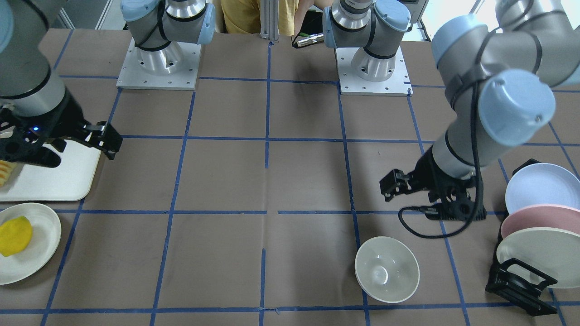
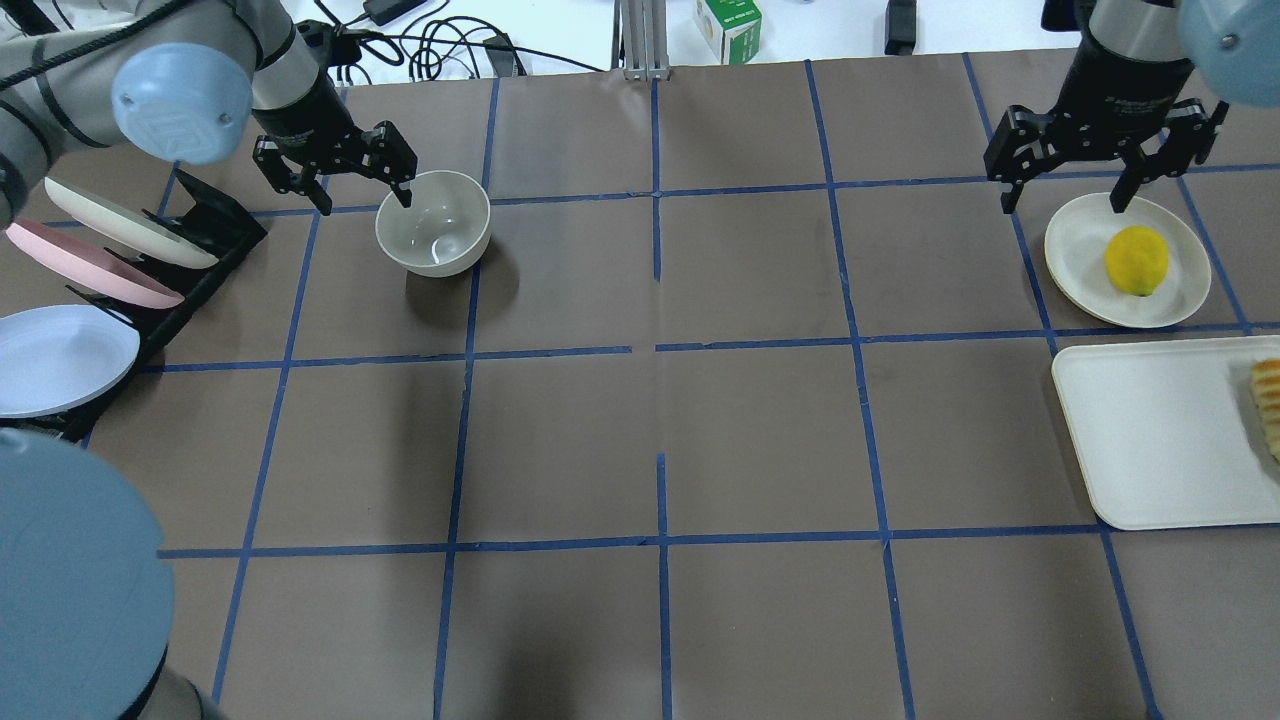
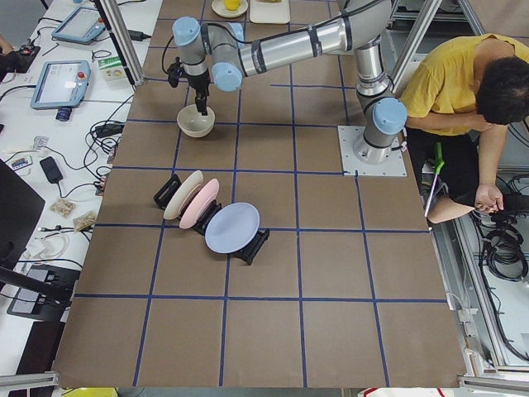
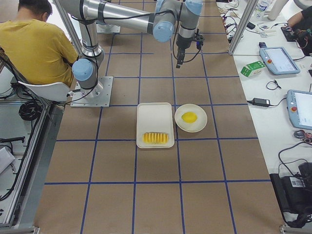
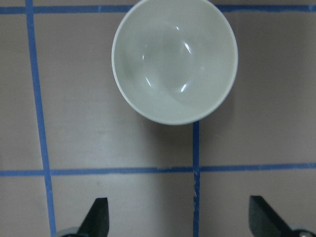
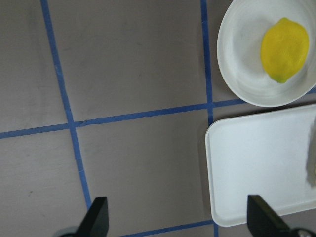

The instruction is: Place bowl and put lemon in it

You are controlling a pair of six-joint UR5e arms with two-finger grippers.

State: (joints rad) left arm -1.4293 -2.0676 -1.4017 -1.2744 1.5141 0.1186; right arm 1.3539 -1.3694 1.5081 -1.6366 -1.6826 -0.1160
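The off-white bowl point(image 2: 433, 222) stands upright and empty on the brown table; it also shows in the front view point(image 1: 386, 269) and the left wrist view point(image 5: 175, 59). My left gripper point(image 2: 362, 195) is open and empty, raised just beside the bowl's rim, clear of it in its wrist view point(image 5: 180, 219). The yellow lemon point(image 2: 1137, 260) lies on a flat off-white plate point(image 2: 1075, 240) at the right. My right gripper point(image 2: 1065, 190) is open and empty, raised by the plate's far edge. Its wrist view point(image 6: 178, 219) shows the lemon point(image 6: 285, 49) ahead to the right.
A black rack point(image 2: 200, 220) with cream, pink and blue plates stands left of the bowl. A white tray point(image 2: 1150, 430) with yellow-orange slices point(image 2: 1268, 400) lies next to the lemon's plate. Blue tape lines grid the table. A person sits behind the robot bases.
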